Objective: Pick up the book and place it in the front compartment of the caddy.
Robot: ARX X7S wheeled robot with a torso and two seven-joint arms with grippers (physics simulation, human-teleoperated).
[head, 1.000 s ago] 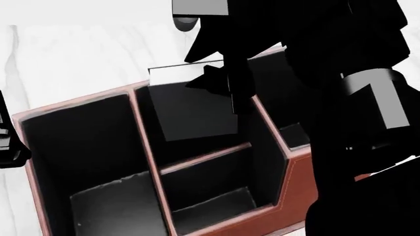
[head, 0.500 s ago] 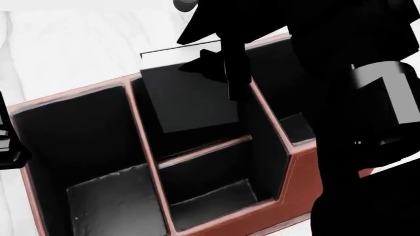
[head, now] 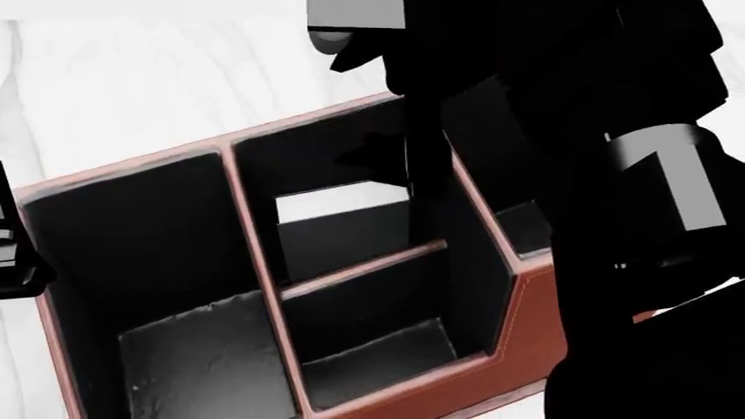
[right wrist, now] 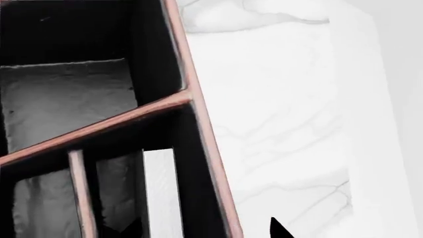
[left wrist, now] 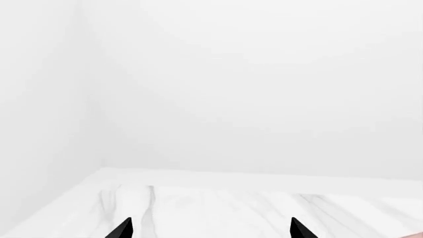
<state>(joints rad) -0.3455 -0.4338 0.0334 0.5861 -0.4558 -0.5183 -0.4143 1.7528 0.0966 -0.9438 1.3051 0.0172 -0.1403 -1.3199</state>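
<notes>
The reddish-brown caddy fills the head view, its black-lined cells open upward. The black book stands inside the middle cell behind the low divider, and its white page edge sits below the rim. My right gripper hangs over that cell. In the right wrist view the right gripper is open, its tips wide apart around the book's white edge and the caddy wall. The left gripper is open over bare tabletop, away from the caddy.
The caddy stands on a white marble tabletop. My right arm hides the caddy's right side. The lower front cell and the big left cell hold nothing. My left arm sits at the caddy's left edge.
The book, held above the rim before, has dropped into the middle rear cell. The right gripper has let it go and stays above.
</notes>
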